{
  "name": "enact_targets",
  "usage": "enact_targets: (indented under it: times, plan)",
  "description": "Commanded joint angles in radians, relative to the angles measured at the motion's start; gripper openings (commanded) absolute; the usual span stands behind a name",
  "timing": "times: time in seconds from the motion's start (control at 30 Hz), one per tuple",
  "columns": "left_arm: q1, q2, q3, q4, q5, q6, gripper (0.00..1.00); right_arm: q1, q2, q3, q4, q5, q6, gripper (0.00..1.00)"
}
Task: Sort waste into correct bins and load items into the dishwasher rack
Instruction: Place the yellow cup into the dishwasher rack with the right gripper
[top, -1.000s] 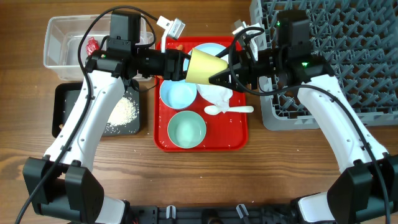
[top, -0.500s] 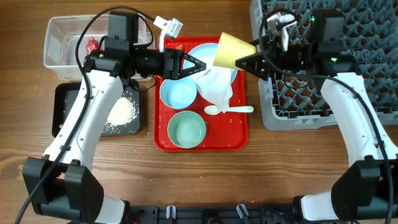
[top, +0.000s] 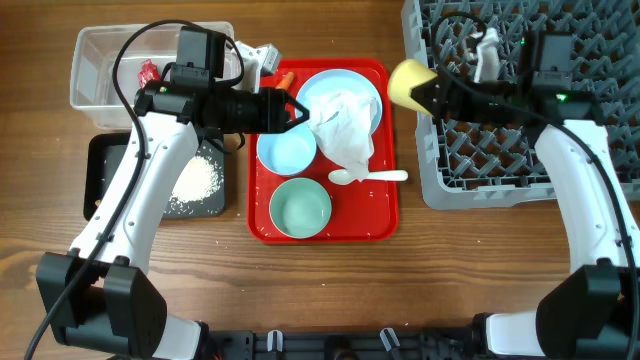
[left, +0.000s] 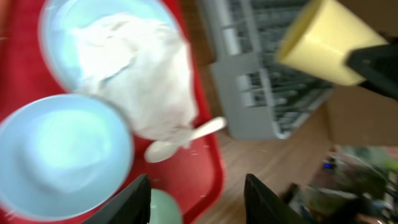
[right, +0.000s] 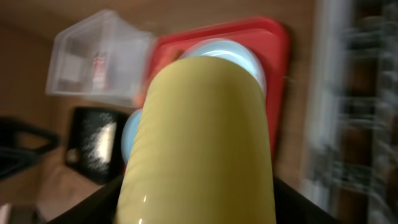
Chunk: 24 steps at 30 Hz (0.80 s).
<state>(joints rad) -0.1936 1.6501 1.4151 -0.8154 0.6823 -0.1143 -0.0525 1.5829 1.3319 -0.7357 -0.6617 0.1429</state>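
Observation:
My right gripper (top: 425, 90) is shut on the small yellow cup (top: 408, 83), holding it on its side over the left edge of the grey dishwasher rack (top: 560, 120). The cup (right: 205, 143) fills the right wrist view. My left gripper (top: 295, 108) stands open and empty above the red tray's upper left, over the light-blue bowl (top: 285, 152). A crumpled white napkin (top: 345, 125) lies on the light-blue plate (top: 325, 85). A pale-green bowl (top: 300, 208), a white spoon (top: 370, 177) and a small carrot (top: 285, 77) also sit on the tray.
The red tray (top: 385, 215) lies mid-table. At the left, a clear tub (top: 100, 60) holds a red wrapper (top: 150, 72), and a black tray (top: 105, 160) below it holds white rice (top: 197, 182). Bare wood runs along the front.
My right gripper carried the yellow cup right and down, from over the red tray to the rack's left edge. My left gripper stayed open and drew back slightly to the left.

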Motion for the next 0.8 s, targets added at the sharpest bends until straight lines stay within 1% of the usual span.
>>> enact_targets:
  times: [0.0, 0.1, 0.23, 0.3, 0.5, 0.63, 0.77]
  plan:
    - [0.004, 0.002, 0.01, -0.028, -0.233, 0.005, 0.46, -0.008, -0.035, 0.043, -0.082, 0.312, 0.052, 0.67]
    - [0.004, 0.002, 0.01, -0.039, -0.283, 0.005, 0.46, -0.008, -0.035, 0.043, -0.164, 0.454, 0.068, 0.67]
    - [0.004, 0.002, 0.01, -0.038, -0.285, 0.005, 0.46, -0.008, -0.035, 0.043, -0.225, 0.597, 0.103, 0.67]
    - [0.004, 0.002, 0.01, -0.039, -0.292, 0.005, 0.46, -0.008, -0.033, 0.042, -0.227, 0.646, 0.123, 0.67]
    - [0.004, 0.002, 0.01, -0.039, -0.292, 0.005, 0.45, -0.007, 0.003, 0.042, -0.227, 0.653, 0.123, 0.67]
    - [0.004, 0.002, 0.01, -0.039, -0.292, 0.005, 0.46, -0.006, 0.045, 0.041, -0.227, 0.593, 0.114, 0.68]
    - [0.004, 0.002, 0.01, -0.039, -0.292, 0.005, 0.46, -0.004, 0.079, 0.04, -0.23, 0.574, 0.111, 0.68]
